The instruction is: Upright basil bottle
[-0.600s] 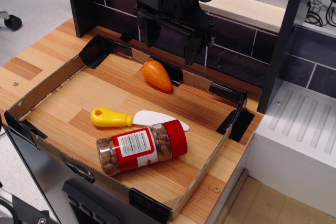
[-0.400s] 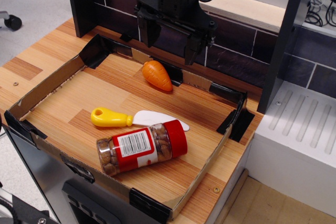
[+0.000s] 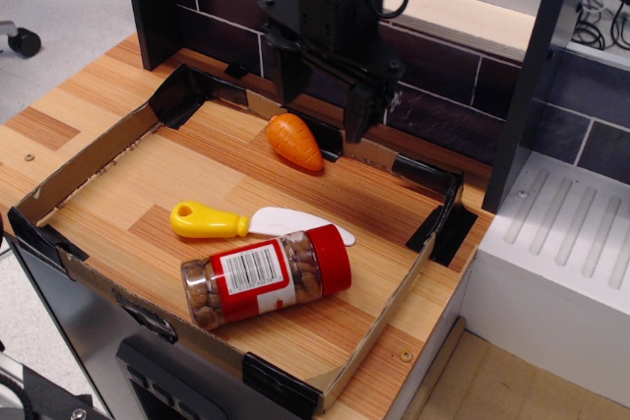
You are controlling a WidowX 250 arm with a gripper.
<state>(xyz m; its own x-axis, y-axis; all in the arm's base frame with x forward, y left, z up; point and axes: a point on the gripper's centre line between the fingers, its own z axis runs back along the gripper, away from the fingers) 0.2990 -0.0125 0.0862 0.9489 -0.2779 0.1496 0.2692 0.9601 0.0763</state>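
Observation:
The basil bottle (image 3: 264,276) lies on its side near the front of the cardboard tray (image 3: 94,160). It is a clear jar with brownish contents, a red-and-white barcode label and a red lid pointing right. My black gripper (image 3: 323,113) hangs above the tray's back edge, just over and behind the orange toy carrot (image 3: 294,141). Its two fingers stand apart and hold nothing. It is well apart from the bottle.
A toy knife (image 3: 251,221) with a yellow handle and white blade lies just behind the bottle, its blade tip by the lid. A dark brick-patterned back wall (image 3: 443,86) rises behind the tray. A white ribbed block (image 3: 561,243) stands to the right.
My gripper has shifted slightly right and down toward the tray's back edge. The bottle, knife and carrot have not moved.

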